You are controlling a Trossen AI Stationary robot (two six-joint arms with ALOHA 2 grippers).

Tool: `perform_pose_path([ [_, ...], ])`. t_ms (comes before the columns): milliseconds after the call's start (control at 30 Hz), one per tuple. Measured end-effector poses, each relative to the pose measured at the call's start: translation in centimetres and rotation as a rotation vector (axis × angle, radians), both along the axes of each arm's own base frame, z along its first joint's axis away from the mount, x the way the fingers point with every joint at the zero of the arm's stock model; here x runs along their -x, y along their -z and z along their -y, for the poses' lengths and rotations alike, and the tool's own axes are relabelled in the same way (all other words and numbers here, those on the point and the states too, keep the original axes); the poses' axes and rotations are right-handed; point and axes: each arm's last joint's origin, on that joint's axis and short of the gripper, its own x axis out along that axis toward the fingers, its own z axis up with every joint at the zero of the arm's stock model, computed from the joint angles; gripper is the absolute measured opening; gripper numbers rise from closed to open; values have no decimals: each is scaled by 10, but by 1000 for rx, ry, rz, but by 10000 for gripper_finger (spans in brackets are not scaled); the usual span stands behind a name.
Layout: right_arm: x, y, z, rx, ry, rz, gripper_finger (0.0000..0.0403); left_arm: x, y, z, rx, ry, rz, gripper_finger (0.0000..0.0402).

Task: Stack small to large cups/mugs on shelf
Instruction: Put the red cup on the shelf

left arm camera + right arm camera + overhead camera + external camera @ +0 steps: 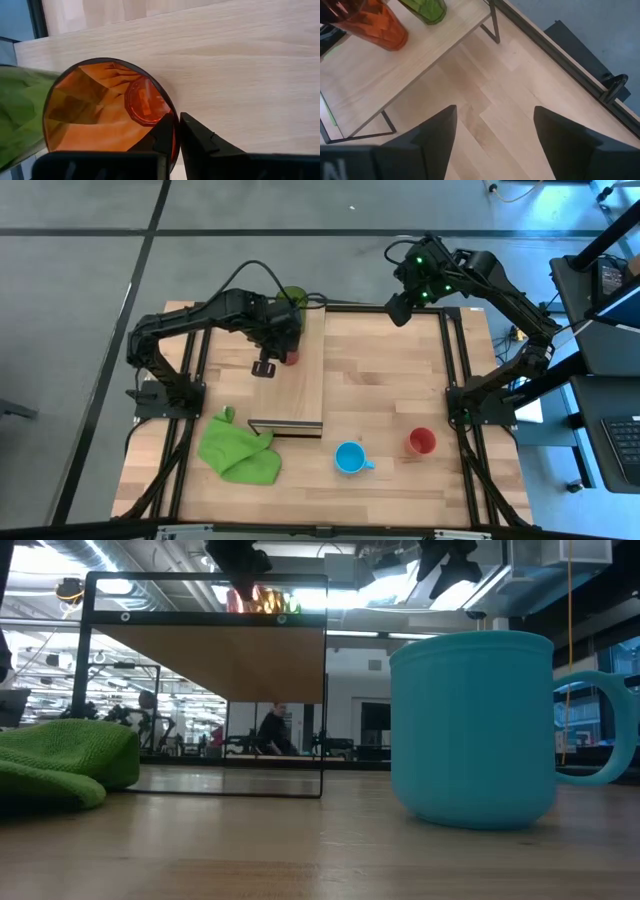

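The red-orange tumbler (291,358) stands on the pale shelf (300,395), next to the green tumbler (292,297) at the shelf's far end. My left gripper (284,351) is over the red-orange tumbler and shut on it. The light-blue mug (350,458) and the small red cup (422,442) stand upright on the tabletop near its near edge. My right gripper (398,308) hangs open, high above the table's far right part, touching nothing. The low view shows both tumblers (256,599) atop the shelf (205,660). My left gripper (177,120) pinches the red-orange tumbler's wall at its rim (174,131). One finger (162,136) is inside the cup and the other finger (197,140) outside. The fingers come from above, pointing down. The tumbler stands upright with its base (390,42) on the shelf.
A crumpled green cloth (238,448) lies on the tabletop left of the shelf's near end. A dark metal frame (448,350) runs along the table's edges. Bare wood (385,380) lies between the shelf and the right rail.
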Motion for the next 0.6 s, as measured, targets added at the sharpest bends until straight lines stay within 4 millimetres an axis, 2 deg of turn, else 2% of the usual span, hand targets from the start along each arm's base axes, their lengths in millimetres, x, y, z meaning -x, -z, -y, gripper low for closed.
perform_pose_path([
  [600,0,0,0,4,-2,1,265,-1,-4,-4,-21,-17,52,25],
])
